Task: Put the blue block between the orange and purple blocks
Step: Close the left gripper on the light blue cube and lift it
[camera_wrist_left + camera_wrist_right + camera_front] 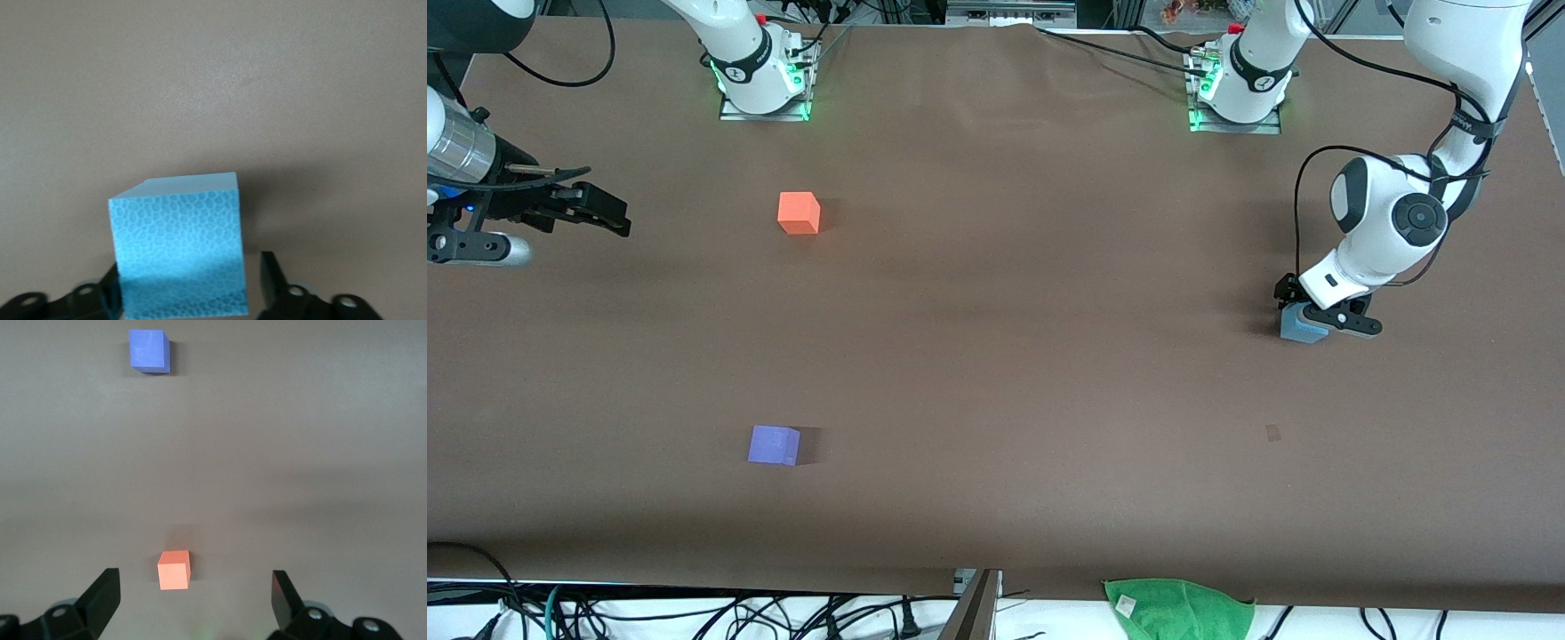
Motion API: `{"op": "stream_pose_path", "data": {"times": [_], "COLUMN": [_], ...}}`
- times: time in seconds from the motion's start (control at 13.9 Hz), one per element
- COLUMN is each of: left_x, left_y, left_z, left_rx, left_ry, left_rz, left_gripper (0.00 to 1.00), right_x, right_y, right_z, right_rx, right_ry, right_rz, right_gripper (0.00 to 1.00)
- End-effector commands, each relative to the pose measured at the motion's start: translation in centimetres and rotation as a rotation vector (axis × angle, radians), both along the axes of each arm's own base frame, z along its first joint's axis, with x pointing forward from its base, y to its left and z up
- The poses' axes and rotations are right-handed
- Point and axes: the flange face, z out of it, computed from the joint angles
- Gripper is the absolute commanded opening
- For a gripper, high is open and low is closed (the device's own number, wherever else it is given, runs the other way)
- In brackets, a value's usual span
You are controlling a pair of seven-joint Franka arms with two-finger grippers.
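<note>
The purple block sits on the tabletop toward the right arm's end, nearest the front camera. Farther back, by the left arm's edge, the left gripper straddles the blue block; whether its 2 fingers press it, I cannot tell. Farthest, the orange block lies near the right arm's base. The right gripper waits with jaws spread over the right arm's edge.

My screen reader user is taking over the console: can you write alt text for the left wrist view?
The blue block, a light sky-blue cube, sits on the brown table between the two black fingers of the left gripper, one finger against its side and a narrow gap at the other. No other objects are in this view.
</note>
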Motion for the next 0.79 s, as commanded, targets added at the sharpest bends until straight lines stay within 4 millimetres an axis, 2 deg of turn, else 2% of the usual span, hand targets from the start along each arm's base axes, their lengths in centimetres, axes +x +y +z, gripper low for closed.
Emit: {"op": "stream_pose_path", "data": {"times": [0.0,0.14,0.22,0.43,0.57,0.72], "left_x": [0.5,0.6,0.6,1.8,2.4,3.4], "left_y": [-0.2,-0.4,-0.7,-1.1,-3.3,-7.2], "left_z": [0.2,0.2,0.3,1.4,2.6,3.8], "left_rx": [0.004,0.004,0.004,0.006,0.001,-0.006], "left_ry": [-0.016,-0.014,-0.014,-0.041,-0.065,-0.088], "left_rz": [0.0,-0.003,-0.009,-0.006,0.03,0.06], "left_gripper": [0.63,0.48,0.45,0.45,0.45,0.44], "right_x": [-0.1,-0.1,0.0,0.0,0.0,0.0], "right_y": [-0.1,-0.1,-0.1,-0.1,-0.1,-0.1], "right_z": [0.3,0.3,0.3,0.3,0.4,0.4], "right_rx": [0.014,0.014,0.014,0.014,0.014,0.014], "right_ry": [0.006,0.006,0.004,0.004,0.003,0.003], "right_rz": [-0.009,-0.009,-0.009,-0.009,-0.009,-0.009], "right_gripper": [1.0,1.0,1.0,1.0,1.0,1.0]}}
